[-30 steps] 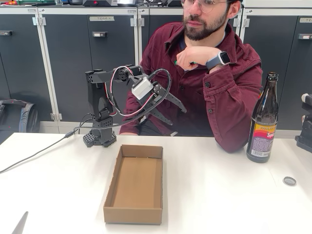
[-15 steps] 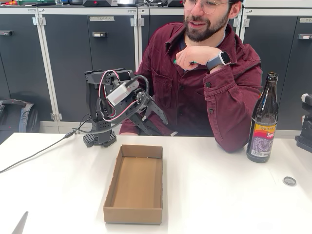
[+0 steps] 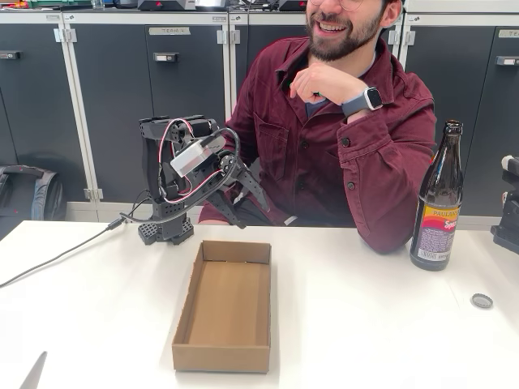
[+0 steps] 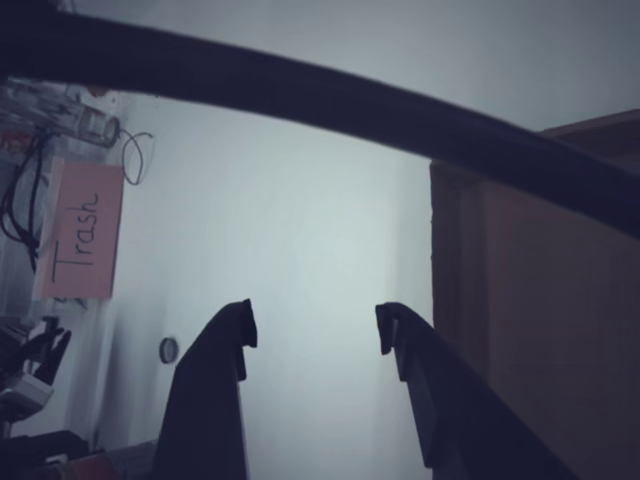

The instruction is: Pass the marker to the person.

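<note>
Fixed view: we record bright, even indoor light from above; colours true, focus sharp throughout. The table (image 3: pixel 389 340) reads near white, with mild glare toward its near edge. The box (image 3: pixel 225 304) throws a faint soft shadow to its right; the bottle (image 3: pixel 439 203) carries small highlights on its glass.

Wrist view: we note dim, cold, bluish exposure and low contrast. A cable (image 4: pixel 330 105) crossing the top is a dark, blurred band. The fingers (image 4: pixel 215 400) show as near-black silhouettes. The pink label (image 4: pixel 82 232) at left is legible but soft.
</note>
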### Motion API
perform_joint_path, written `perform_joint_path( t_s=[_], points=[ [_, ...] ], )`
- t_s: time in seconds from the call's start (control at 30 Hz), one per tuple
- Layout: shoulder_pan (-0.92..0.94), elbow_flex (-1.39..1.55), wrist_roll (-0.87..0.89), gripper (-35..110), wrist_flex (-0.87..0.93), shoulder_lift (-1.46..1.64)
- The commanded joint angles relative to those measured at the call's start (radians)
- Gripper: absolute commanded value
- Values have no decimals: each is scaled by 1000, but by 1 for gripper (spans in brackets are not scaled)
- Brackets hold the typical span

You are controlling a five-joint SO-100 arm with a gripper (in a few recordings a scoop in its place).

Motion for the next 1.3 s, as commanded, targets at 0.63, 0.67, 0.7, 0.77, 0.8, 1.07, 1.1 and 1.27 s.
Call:
perform_joint_path(
  t_s=[0.63,0.67,0.7,0.77,0.8,1.07,1.1,1.27],
  points=[
    [5,-95,11,27,26,17],
    [5,-92,11,27,18,18],
    [5,-95,11,27,20,17],
    [3,-101,5,27,23,9],
    [2,-104,5,27,26,9],
    [2,-117,9,27,34,8],
    [2,-114,9,27,34,8],
    [6,-86,12,28,25,9]
  ],
)
